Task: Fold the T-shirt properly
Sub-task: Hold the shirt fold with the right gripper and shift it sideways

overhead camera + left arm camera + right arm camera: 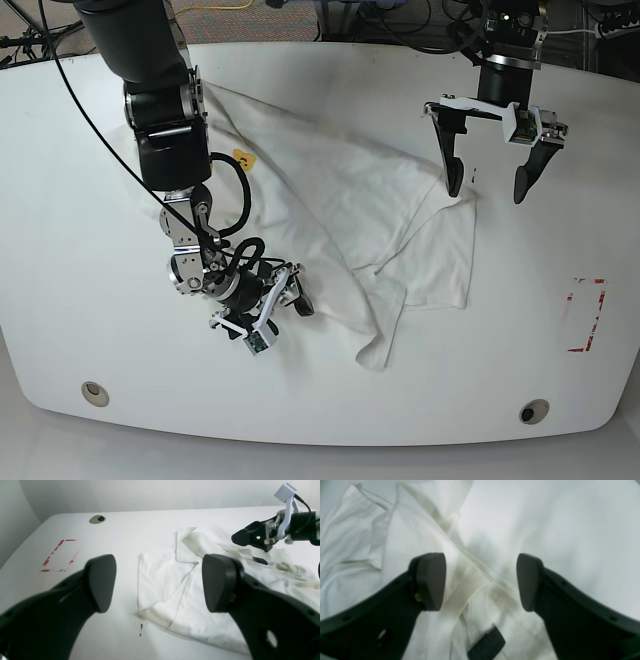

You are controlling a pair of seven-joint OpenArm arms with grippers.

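Observation:
The white T-shirt (340,200) lies crumpled and partly doubled over across the middle of the table, a small yellow bear face (241,158) showing near its left side. My left gripper (487,192) hangs open above the shirt's right edge. In the left wrist view its open fingers (100,582) frame a folded flap of the T-shirt (200,620). My right gripper (290,293) is low at the shirt's near-left edge. The right wrist view shows that gripper (478,582) open just over a seamed band of cloth (460,580), with a black tag (486,645) below.
A red tape rectangle (585,315) marks the table at the right, also seen in the left wrist view (58,555). Cable holes (534,412) (95,393) sit near the front edge. Cables run behind the table's far edge.

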